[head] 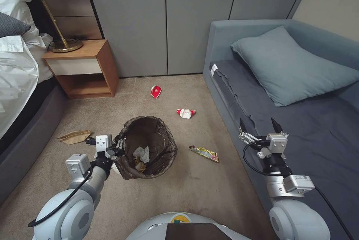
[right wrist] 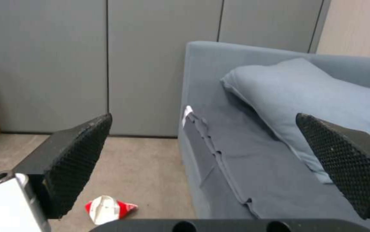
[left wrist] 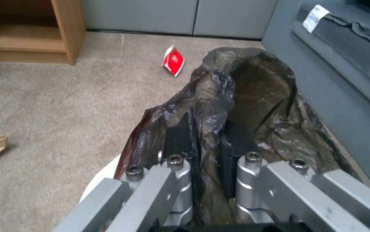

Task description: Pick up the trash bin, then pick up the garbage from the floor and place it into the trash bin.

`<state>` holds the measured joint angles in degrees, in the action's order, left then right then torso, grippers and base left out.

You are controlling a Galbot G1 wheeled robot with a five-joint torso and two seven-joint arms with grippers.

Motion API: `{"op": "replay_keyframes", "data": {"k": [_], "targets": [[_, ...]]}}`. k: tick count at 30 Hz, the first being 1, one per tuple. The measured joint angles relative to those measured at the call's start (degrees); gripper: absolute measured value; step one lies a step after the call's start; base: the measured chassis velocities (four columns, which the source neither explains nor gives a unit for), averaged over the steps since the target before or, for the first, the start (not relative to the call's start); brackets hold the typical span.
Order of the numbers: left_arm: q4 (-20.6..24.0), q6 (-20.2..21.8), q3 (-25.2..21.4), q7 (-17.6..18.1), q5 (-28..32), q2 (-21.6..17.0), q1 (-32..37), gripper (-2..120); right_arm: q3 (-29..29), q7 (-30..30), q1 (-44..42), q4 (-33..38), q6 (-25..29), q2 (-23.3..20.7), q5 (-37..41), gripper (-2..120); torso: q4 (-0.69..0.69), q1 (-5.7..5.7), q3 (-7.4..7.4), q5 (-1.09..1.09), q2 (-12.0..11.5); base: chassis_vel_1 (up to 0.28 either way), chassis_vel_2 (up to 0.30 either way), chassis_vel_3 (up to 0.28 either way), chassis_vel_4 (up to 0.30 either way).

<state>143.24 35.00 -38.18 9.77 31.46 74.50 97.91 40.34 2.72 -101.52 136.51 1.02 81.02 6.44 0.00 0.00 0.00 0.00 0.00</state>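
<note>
Brown bag liner marks the trash bin, held up off the carpet floor in front of the robot, left of centre. Left gripper is clamped on the bin's near-left rim, 1 finger inside the liner and 1 outside per the left wrist view. White tissue and a wrapper already lie in the bin.

Nearest loose piece: yellow wrapper, just right of the bin, long axis running left-to-right and slightly toward the robot. Right gripper hangs above the sofa edge, fingers spread wide, holding nothing. The wrapper lies down and to its left, so the right arm looks the better reach.

2 crushed red-and-white cups, and, lie further out toward the wall. Brown paper bag lies left of the bin, near the bed base.

Room: open carpet between bin and sofa; sofa front limits the right side.
</note>
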Motion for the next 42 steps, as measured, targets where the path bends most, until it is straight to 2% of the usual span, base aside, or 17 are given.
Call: {"op": "replay_keyframes", "data": {"k": [17, 22, 25, 28, 29, 32, 33, 36, 42], "targets": [[0.0, -0.03, -0.04, 0.04, 0.05, 0.05, -0.06, 8, -0.66, 0.19, 0.14, -0.09, -0.35, -0.45, 0.18, 100, 0.0, 0.0, 0.0, 0.0, 0.0, -0.046, 0.058, 0.054, -0.055], [0.0, -0.2, -0.37, 0.04, 0.15, 0.02, 0.09, 8, -1.04, 0.93, 1.24, 0.36, -4.52, -2.79, 1.5, 100, -0.02, 0.0, 0.0, 0.0, 0.0, 0.0, 0.0, 0.0, 0.0], [0.0, -0.48, -0.65, 0.04, 0.2, -0.1, 0.24, 8, -1.04, 1.05, 2.74, -0.46, -6.69, -4.79, 2.48, 100, 0.0, 0.0, 0.0, 0.0, 0.0, 0.0, 0.0, 0.0, 0.0], [0.0, -0.82, -1.03, 0.05, 0.82, -0.5, 0.53, 8, -1.39, 0.82, 5.96, -2.68, -10.91, -9.02, 6.0, 100, 0.0, 0.0, 0.0, 0.01, 0.0, 0.0, 0.0, 0.0, 0.0], [0.0, -0.82, -1.03, 0.05, 0.82, -0.5, 0.53, 8, -1.39, 0.82, 5.96, -2.68, -10.91, -9.02, 6.0, 100, 0.0, 0.0, 0.0, 0.01, 0.0, 0.0, 0.0, 0.0, 0.0], [0.0, -1.01, -1.79, 0.05, 1.2, -0.82, 1.07, 8, -2.43, -0.54, 9.38, -5.51, -14.09, -14.18, 9.63, 100, 0.0, 0.0, 0.0, 0.01, 0.0, 0.0, 0.0, 0.0, 0.0], [0.0, -1.01, -1.79, 0.05, 1.2, -0.82, 1.07, 8, -2.43, -0.54, 9.38, -5.51, -14.09, -14.18, 9.63, 100, 0.0, 0.0, 0.0, 0.01, 0.0, 0.0, 0.0, 0.0, 0.0], [0.0, -1.02, -2.68, 0.02, 1.52, -0.88, 1.52, 8, -5.69, -0.81, 13.15, -8.83, -17.28, -19.71, 14.43, 100, 0.01, 0.0, 0.0, 0.0, 0.0, 0.0, 0.0, 0.0, 0.0], [0.0, -1.01, -4.06, 0.02, 2.07, -0.75, 1.97, 8, -11.2, -0.8, 18.69, -13.85, -21.04, -24.89, 18.62, 100, -0.01, 0.0, 0.0, 0.0, 0.0, 0.0, 0.0, 0.0, 0.0]]}}
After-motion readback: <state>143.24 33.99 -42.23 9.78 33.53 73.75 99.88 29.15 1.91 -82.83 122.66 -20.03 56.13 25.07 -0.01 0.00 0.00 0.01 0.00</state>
